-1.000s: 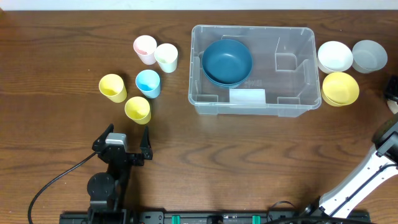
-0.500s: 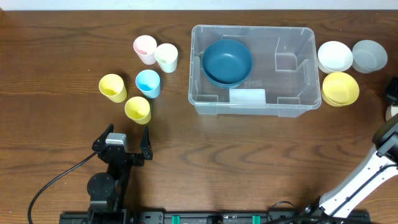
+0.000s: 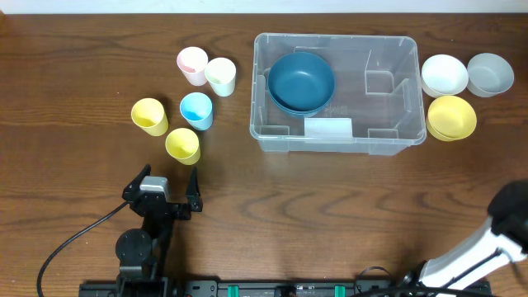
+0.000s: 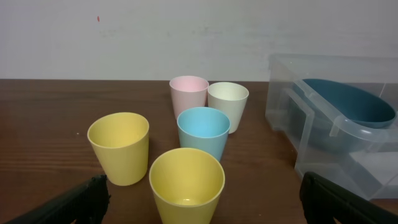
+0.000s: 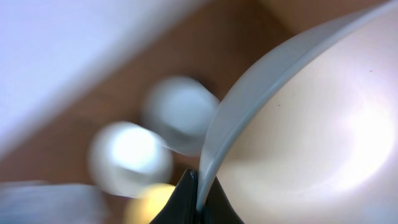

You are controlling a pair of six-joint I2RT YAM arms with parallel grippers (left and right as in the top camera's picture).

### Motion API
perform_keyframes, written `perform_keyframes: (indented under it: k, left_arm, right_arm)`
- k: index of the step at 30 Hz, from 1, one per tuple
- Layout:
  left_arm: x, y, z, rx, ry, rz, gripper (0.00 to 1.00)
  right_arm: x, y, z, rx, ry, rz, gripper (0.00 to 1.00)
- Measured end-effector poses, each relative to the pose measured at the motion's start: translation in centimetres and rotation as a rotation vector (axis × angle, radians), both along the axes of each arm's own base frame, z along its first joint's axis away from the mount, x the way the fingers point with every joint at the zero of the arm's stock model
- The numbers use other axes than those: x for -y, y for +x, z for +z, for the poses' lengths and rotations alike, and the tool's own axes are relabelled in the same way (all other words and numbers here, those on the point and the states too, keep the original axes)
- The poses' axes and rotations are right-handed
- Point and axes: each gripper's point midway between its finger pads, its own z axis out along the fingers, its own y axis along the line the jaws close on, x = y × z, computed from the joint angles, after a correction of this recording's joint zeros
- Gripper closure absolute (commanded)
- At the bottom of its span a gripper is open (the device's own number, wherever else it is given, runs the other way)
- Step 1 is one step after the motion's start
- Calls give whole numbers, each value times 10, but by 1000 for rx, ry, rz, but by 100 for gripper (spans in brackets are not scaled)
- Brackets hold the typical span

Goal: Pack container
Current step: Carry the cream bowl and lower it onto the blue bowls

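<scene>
The clear container [image 3: 388, 140] stands at the back middle of the table with a dark blue bowl [image 3: 301, 81] in its left half; both also show in the left wrist view, the container [image 4: 311, 134] and the blue bowl [image 4: 351, 106]. My right gripper [image 5: 202, 193] is shut on the rim of a pale cream bowl [image 5: 311, 124], which fills the blurred right wrist view. In the overhead view the right arm [image 3: 495, 239] shows, at the right edge. My left gripper [image 3: 165, 183] is open and empty, just in front of the cups.
White [image 3: 444, 74], grey [image 3: 490, 73] and yellow [image 3: 451, 116] bowls sit right of the container. Several cups stand to its left: pink [image 3: 192, 64], cream [image 3: 221, 75], blue [image 3: 196, 110] and two yellow [image 3: 149, 115], [image 3: 182, 145]. The nearest yellow cup [image 4: 186, 183] is just beyond the left fingers.
The right arm has swung up and rightward, and the pale bowl and gripper at the overhead view's right edge have gone out of sight. The left arm has not moved.
</scene>
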Motion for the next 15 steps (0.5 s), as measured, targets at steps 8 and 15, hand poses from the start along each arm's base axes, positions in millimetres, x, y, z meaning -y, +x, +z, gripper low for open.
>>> perform_keyframes:
  k: [8, 15]
  left_arm:
    - [0, 0, 0, 0, 0, 0, 2]
    - [0, 0, 0, 0, 0, 0, 2]
  right_arm:
    - [-248, -13, 161, 373, -33, 540, 99]
    - [-396, 3, 86, 150, -31, 821, 99]
